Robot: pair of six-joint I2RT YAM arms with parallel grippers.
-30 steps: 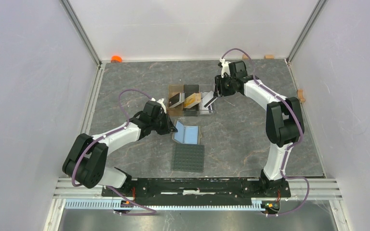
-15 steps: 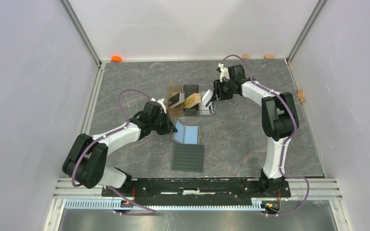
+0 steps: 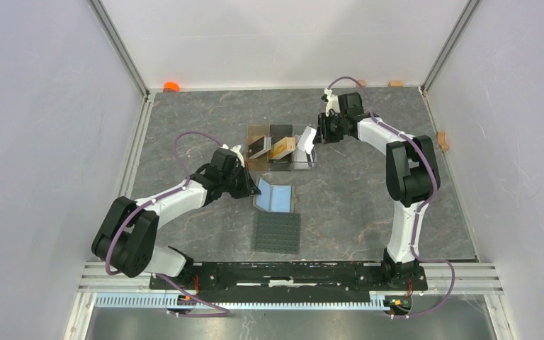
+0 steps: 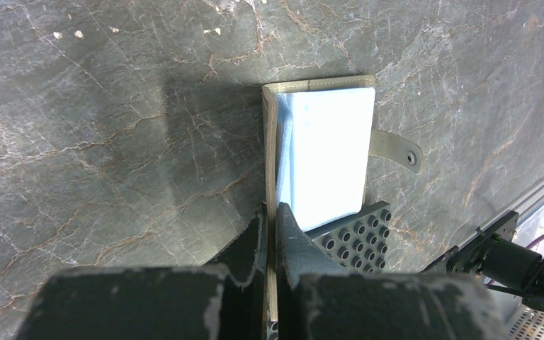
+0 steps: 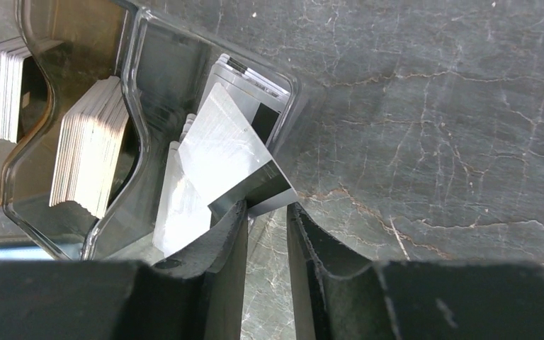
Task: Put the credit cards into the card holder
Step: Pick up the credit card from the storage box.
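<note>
The right gripper is shown with its jaws partly apart, and the lower corner of the white-silver card is seen lying across the gap at the tips; a firm pinch is not evident. The card is tilted up out of the end slot of the clear stand, with further silver cards lying beneath it and two other stacks in the neighbouring slots. The step in hand is judged to be the picking of this one card. The jaws should be closed fully on the corner before any lift is made. The card should then be drawn out along its own plane, so that its neighbours are not dragged with it. The left gripper is closed on the raised cover of the card holder, which is thereby held open on the table, just beside the studded mat and apart from the stand. The bluish pocket is thus presented for an edge-first insertion.
</note>
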